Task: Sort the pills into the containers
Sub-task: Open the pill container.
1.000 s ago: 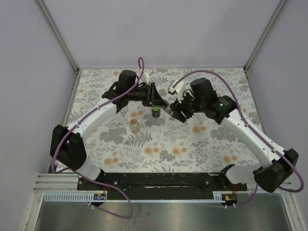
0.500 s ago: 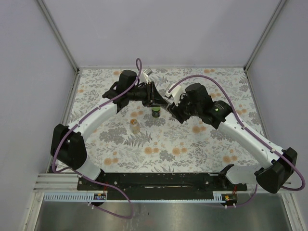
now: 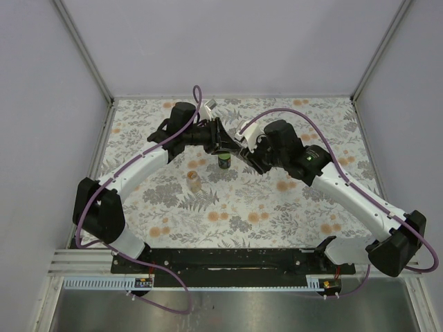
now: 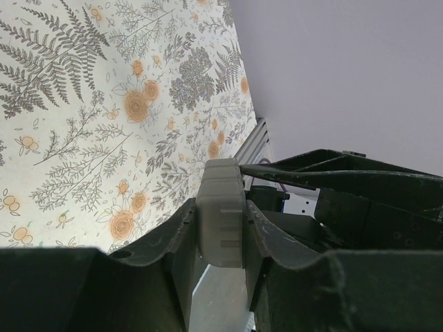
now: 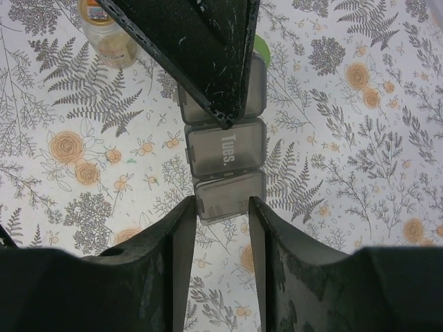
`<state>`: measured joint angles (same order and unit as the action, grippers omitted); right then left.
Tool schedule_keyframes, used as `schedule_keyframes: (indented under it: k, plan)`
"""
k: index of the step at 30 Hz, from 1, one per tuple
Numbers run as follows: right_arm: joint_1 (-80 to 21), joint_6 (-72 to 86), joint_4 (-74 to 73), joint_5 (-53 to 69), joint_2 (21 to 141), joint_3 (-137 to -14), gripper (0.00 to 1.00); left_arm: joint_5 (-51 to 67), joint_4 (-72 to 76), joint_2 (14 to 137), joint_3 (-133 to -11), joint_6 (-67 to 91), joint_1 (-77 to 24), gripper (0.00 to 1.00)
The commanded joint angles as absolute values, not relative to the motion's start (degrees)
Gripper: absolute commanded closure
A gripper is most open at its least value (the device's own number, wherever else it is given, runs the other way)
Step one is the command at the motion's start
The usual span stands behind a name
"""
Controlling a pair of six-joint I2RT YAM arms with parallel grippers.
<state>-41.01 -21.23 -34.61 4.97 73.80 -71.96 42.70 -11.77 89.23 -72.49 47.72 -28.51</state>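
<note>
Pill organizer (image 5: 223, 155) hangs over the table (image 3: 291, 207), just above the green-capped bottle (image 3: 224, 162). My left fingers (image 4: 169, 242) are clamped on one end of it. My right fingers (image 5: 176, 242) straddle the opposite end compartment; I cannot tell whether they press it. Orange-capped bottle (image 3: 194, 180) stands near the green-capped bottle.

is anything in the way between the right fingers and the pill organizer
Nothing visible. The pill organizer has its end compartment sitting between the right fingers, just below the Tues. cell. The left fingers grip its far end, clear of that spot.
</note>
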Motion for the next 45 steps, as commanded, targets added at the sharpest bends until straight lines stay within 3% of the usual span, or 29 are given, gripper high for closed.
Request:
schedule_keyframes:
  k: [1, 12, 37, 45]
  plan:
    - [-41.6, -22.2, -32.3, 2.7, 73.8, -71.9, 0.58, 44.2, -8.1, 87.9, -72.2, 49.1, -28.5, 1.0]
    - [-41.5, -23.9, -35.7, 3.9, 73.2, -74.2, 0.63, 45.9, -11.2, 88.0, -73.3, 41.7, -28.5, 1.0]
    - [-40.3, -24.7, -36.7, -1.4, 71.6, -75.6, 0.61, 47.6, -11.5, 87.8, -73.7, 37.7, -28.5, 1.0]
    - [-37.8, -22.4, -36.8, 3.4, 71.4, -76.1, 0.59, 48.2, -9.2, 86.9, -72.0, 37.6, -28.5, 1.0]
